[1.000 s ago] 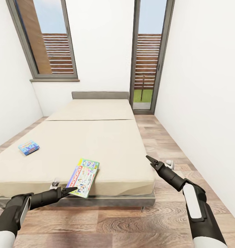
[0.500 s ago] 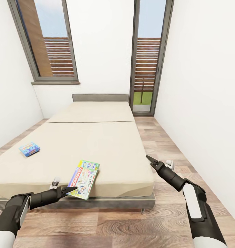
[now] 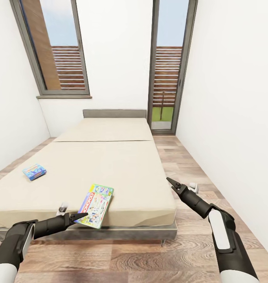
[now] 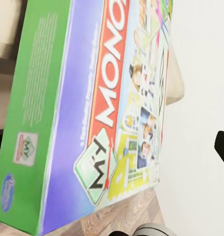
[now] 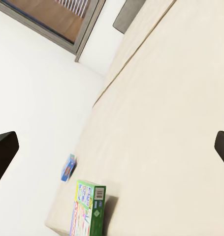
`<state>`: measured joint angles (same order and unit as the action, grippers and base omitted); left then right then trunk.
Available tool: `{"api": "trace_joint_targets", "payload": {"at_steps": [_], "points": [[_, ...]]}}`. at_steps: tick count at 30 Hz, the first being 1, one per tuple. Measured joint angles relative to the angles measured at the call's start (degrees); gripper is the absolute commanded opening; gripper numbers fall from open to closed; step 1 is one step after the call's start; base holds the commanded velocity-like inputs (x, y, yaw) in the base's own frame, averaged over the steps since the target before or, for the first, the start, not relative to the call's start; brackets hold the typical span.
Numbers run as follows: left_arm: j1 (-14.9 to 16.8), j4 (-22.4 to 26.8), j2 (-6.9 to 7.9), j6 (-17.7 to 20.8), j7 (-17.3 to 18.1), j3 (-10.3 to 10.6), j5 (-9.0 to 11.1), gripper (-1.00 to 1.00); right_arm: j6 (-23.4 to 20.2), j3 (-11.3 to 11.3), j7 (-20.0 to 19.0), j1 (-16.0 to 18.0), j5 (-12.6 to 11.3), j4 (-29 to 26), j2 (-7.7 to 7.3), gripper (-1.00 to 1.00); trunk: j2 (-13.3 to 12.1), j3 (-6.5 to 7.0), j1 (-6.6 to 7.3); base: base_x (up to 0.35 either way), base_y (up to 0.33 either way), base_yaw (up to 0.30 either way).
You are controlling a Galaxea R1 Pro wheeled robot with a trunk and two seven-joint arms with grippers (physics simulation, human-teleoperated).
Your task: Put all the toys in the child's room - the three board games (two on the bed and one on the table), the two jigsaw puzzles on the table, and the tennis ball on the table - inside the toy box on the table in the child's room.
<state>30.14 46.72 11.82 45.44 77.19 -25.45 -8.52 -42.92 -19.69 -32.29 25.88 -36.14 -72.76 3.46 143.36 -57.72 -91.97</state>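
A white-blue-green Monopoly board game (image 3: 95,204) lies at the bed's front edge, its near end overhanging. My left gripper (image 3: 82,216) is at that near end. In the left wrist view the box (image 4: 116,113) is very close, and one finger (image 4: 223,147) stands far out to the side, so the gripper is open. A light-blue board game (image 3: 34,171) lies further left on the bed (image 3: 122,165). My right gripper (image 3: 170,182) hangs open beside the bed's right front corner, holding nothing. The right wrist view looks across the mattress to both boxes (image 5: 89,211) (image 5: 68,167).
The bed takes up most of the narrow room. A strip of wood floor (image 3: 189,169) runs along its right side to a glass door (image 3: 165,78). A window (image 3: 55,51) is at the back left, and white walls close in on both sides.
The whole picture has slid slightly downward, so the camera has moved. Only the arms keep their places; the Monopoly box has slid down with the bed.
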Motion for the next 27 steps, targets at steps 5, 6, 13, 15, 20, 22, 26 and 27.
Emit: {"api": "trace_joint_targets", "payload": {"at_steps": [5,6,13,15,20,22,26,27], "points": [[-0.03,0.00,0.01,-0.10,0.80,-0.14,-0.01,1.00,-0.01,-0.03,0.01,0.00,0.00,0.00,0.00,1.00,0.00,0.00,0.00,0.000,0.000,0.000],[-0.03,0.00,0.01,-0.11,0.88,-0.15,-0.01,1.00,-0.01,-0.04,0.01,0.00,0.00,0.00,0.00,1.00,0.00,0.00,0.00,0.000,0.000,0.000],[-0.02,0.03,-0.01,0.12,1.26,-0.20,0.39,-1.00,-0.02,-0.02,0.00,0.00,0.00,0.00,0.00,1.00,0.00,0.00,0.00,0.000,0.000,0.000],[-0.03,0.03,-0.02,0.37,1.23,-0.21,0.46,-1.00,-0.02,-0.03,0.00,0.00,0.00,0.00,0.00,1.00,0.00,0.00,0.00,0.000,0.000,0.000],[0.01,0.03,-0.01,0.45,1.28,-0.13,0.46,-1.00,-0.02,-0.06,0.00,0.00,-0.03,0.00,0.00,1.00,-0.02,0.44,0.06,0.000,0.000,0.000],[-0.02,0.04,-0.02,0.64,1.32,-0.11,0.72,-1.00,-0.02,-0.07,0.00,0.00,-0.02,0.00,0.00,1.00,-0.05,0.88,0.11,0.000,0.000,0.000],[-0.02,0.01,0.00,0.14,1.98,-0.04,0.17,-1.00,-0.02,-0.08,0.00,0.00,-0.03,0.00,0.00,1.00,-0.10,1.77,0.21,0.000,0.000,0.000],[-0.02,0.01,0.00,0.11,2.12,-0.01,0.16,-1.00,-0.02,-0.08,0.00,0.00,-0.03,0.00,0.00,1.00,-0.12,1.99,0.24,0.000,0.000,0.000]]}}
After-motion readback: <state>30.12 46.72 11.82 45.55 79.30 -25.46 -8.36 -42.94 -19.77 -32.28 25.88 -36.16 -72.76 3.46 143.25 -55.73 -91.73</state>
